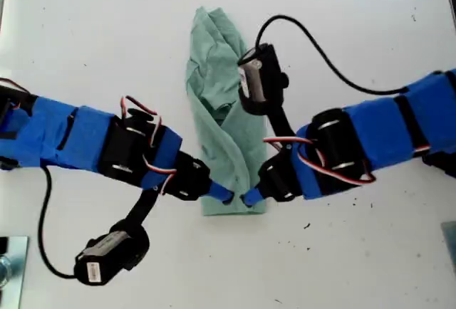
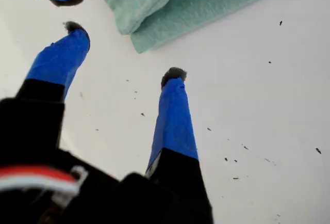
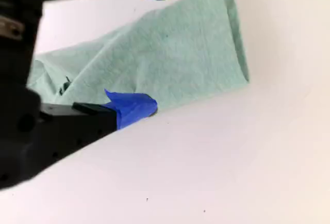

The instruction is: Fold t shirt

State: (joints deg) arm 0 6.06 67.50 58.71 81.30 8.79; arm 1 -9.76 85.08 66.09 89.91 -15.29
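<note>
The t shirt lies as a long narrow pale green bundle down the middle of the white table, crumpled at its far end and folded flat at its near end. My first gripper, on the arm from the exterior view's left, is open, with only bare table between its fingers, and points at the shirt's near corner. My second gripper, on the arm from the exterior view's right, is open. One of its fingertips sits at the shirt's long edge and the other beyond the opposite edge.
Both arms meet tip to tip at the shirt's near end. A black cable loops over the table behind the second arm, and another hangs by the first arm. A metal object sits at the exterior view's bottom left corner.
</note>
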